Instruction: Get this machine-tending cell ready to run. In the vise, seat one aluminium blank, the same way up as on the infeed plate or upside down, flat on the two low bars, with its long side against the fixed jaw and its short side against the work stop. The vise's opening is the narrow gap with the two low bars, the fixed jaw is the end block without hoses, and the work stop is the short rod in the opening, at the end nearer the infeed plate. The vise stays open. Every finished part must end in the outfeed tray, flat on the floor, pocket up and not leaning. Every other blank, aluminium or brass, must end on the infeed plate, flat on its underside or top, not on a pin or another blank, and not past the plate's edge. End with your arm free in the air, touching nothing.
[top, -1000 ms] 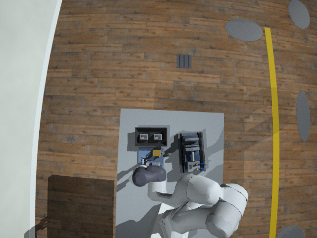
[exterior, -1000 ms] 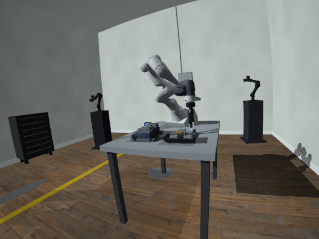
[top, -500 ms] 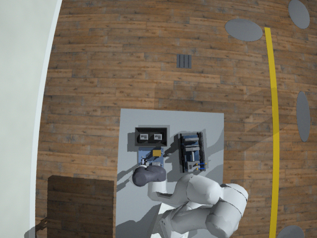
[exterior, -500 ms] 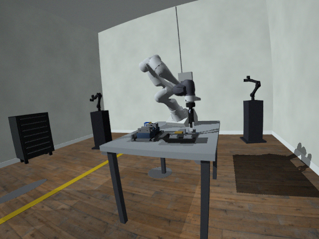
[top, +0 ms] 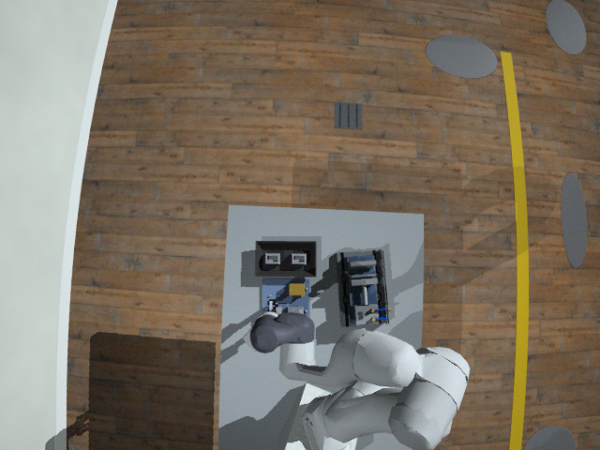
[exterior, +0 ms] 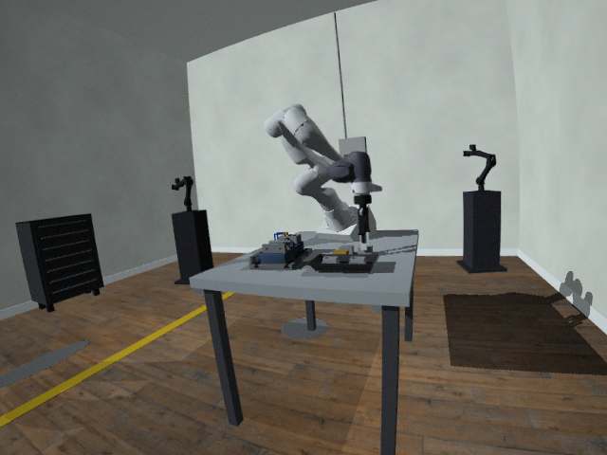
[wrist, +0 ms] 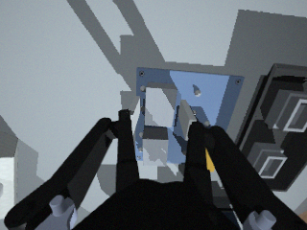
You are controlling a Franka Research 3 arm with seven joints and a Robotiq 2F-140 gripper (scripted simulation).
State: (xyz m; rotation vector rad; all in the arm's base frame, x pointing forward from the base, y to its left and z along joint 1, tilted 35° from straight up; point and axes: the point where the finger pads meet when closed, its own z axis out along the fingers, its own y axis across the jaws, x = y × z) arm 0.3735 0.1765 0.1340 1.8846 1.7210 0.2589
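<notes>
Gripper: gripper (wrist: 160,122) is hovering low over the near-left part of the infeed plate, fingers partway apart, gripping nothing; a grey aluminium blank (wrist: 155,107) is sitting btwn them.
Outfeed tray: tray (top: 286,244) is holding 2 finished parts (top: 272,258) (top: 298,258), both lying flat w/ pockets facing up, side by side, not leaning. This part of the job is looking done.
Infeed plate: blue plate (top: 267,291) is carrying the brass blank (top: 296,289), lying flat near the tray end, inside the plate's edge, so it's already where it belongs. Wrist view is also showing a 2nd grey piece (wrist: 184,117) just beside the right finger; can't tell if it's another blank.
Vise: vise (top: 362,263), to the right on the tabletop (top: 251,227), is standing open. No blank is showing in its gap from the top view, though it's small there.
Progress: roughly halfway, by my read. Remaining: closing on the aluminium blank, carrying it over, seating it on the low bars vs fixed jaw and work stop, then lifting the arm free.
</notes>
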